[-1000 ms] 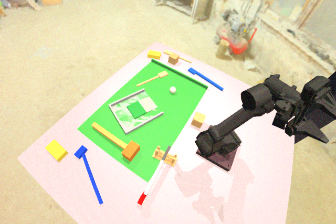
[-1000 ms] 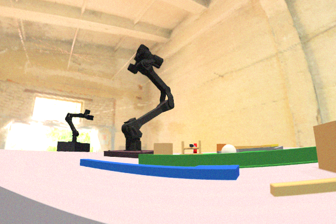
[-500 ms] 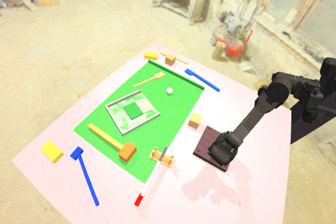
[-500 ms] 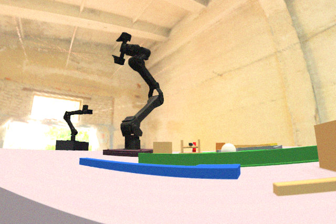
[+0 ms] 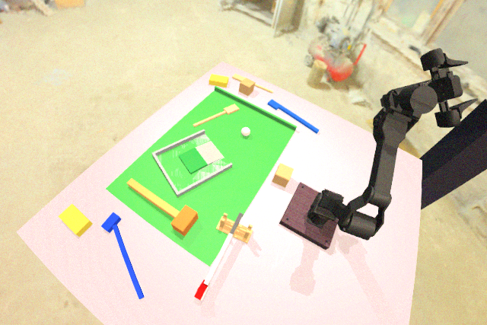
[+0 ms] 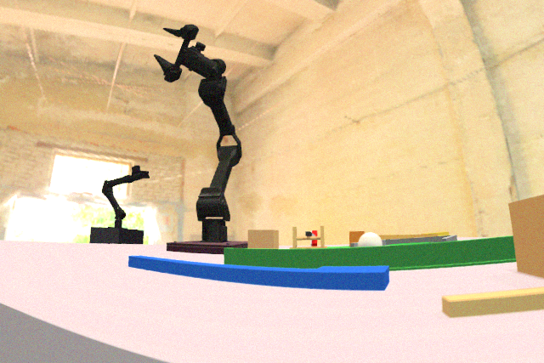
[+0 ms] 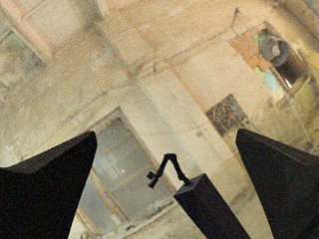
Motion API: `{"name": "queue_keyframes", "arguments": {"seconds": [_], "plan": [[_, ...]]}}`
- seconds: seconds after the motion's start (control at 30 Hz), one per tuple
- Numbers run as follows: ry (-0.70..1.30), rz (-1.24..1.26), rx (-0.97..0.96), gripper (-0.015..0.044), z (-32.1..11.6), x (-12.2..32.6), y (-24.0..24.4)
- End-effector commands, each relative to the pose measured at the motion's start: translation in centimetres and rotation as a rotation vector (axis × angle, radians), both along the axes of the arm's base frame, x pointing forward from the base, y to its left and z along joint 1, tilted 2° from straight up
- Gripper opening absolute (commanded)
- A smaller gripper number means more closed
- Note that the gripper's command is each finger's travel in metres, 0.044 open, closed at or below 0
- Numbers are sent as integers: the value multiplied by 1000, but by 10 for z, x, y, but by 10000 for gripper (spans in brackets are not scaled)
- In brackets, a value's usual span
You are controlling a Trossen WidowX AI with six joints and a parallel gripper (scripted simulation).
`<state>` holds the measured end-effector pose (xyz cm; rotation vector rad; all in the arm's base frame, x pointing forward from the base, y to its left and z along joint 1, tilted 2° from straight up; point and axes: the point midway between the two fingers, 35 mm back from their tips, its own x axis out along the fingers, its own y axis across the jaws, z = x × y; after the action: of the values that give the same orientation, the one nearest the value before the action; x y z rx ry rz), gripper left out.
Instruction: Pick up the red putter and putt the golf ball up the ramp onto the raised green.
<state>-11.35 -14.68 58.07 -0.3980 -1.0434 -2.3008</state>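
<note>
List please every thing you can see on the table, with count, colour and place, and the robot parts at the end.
Flat turf mat: 1, green, table middle.
Small golf ball: 1, white, on mat, far side.
Grey-walled raised green: 1, green with pale ramp, mat centre.
Red-headed white-shafted putter: 1, resting in wooden rack, mat's near edge.
Wooden mallets: 3, tan, two on mat, one beyond it.
Blue clubs: 2, opposite table sides.
Yellow blocks: 2, table corners.
Tan cube: 1, beside base.
Arm: 1, black, raised.
Hand: 1, open, empty, high above the table.

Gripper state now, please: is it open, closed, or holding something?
Gripper: open wide, holding nothing, raised high above the table and away from the red putter.
</note>
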Motion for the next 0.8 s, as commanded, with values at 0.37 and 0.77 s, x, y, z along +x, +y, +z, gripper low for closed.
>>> {"name": "queue_keyframes", "arguments": {"seconds": [0.37,0.77], "plan": [[415,562,525,440,-55,169,-142],[826,997,751,440,-131,338,-137]]}}
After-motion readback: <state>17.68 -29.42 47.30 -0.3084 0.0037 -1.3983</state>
